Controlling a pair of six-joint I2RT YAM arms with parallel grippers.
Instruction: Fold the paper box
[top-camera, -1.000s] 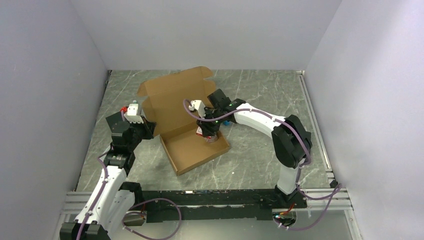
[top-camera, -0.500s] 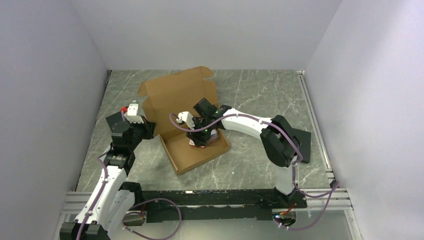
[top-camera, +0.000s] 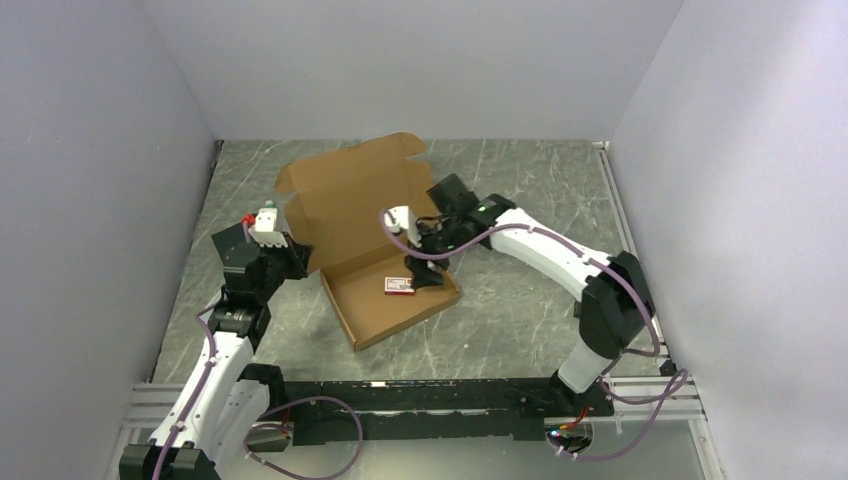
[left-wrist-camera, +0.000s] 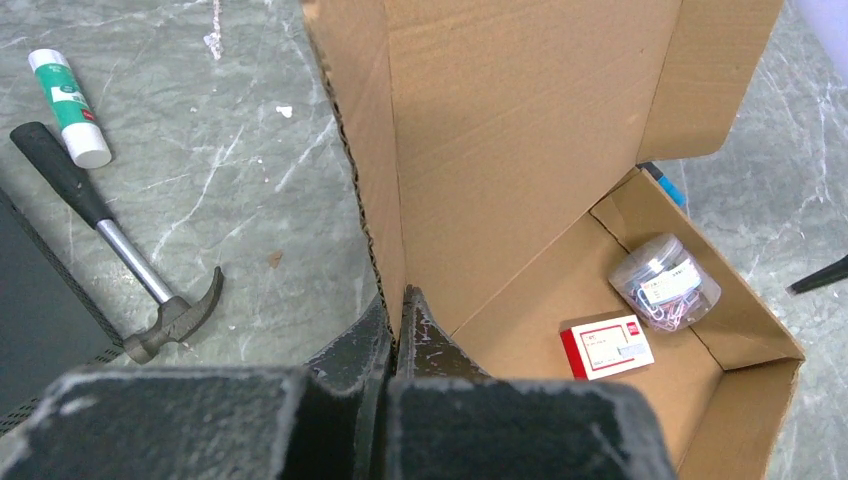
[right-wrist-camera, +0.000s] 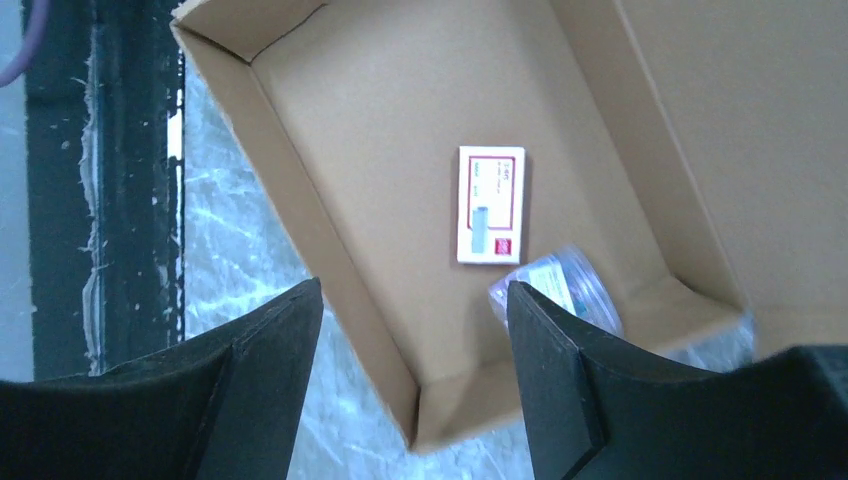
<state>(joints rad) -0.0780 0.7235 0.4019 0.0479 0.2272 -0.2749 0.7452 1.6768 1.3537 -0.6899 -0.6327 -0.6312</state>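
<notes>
Plain brown corrugated cardboard paper box (top-camera: 352, 205) mid-frame on the grey marbled desk (top-camera: 520, 315), lid upright toward upper left; my left end effector (left-wrist-camera: 395, 312) clenches its left flap, my right end effector (right-wrist-camera: 412, 292) released above the tray.

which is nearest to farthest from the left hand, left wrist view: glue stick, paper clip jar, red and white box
1. Red and white box, inside the paper box, right of the left hand.
2. Paper clip jar, just beyond it.
3. Glue stick, on the table, far left.
</notes>
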